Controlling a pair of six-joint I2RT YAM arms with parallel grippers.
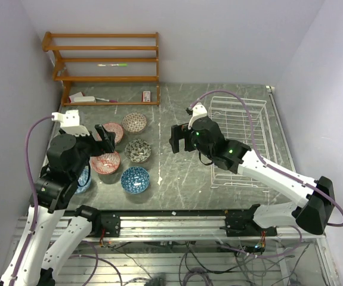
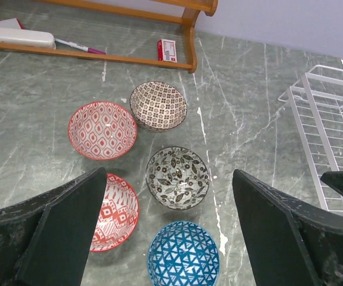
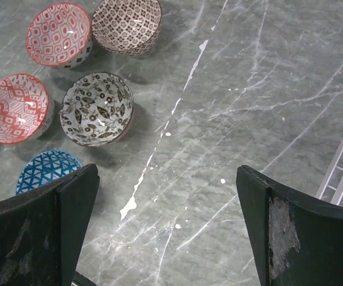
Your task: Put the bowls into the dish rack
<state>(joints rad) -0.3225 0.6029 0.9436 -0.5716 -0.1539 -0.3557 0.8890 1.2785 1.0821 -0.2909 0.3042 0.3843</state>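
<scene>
Looking like square one: the bowls (image 1: 138, 150) sit clustered left on the surface (image 1: 177, 179), none visible in the dish rack (image 1: 260, 137) on the right. Both jaws gape apart; next, I'd guess, lower onto a bowl's rim.

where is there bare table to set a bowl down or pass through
Bare marble runs between the grey floral bowl and the dish rack. Crowded: the left side, where the bowls sit close together below the wooden shelf.
</scene>
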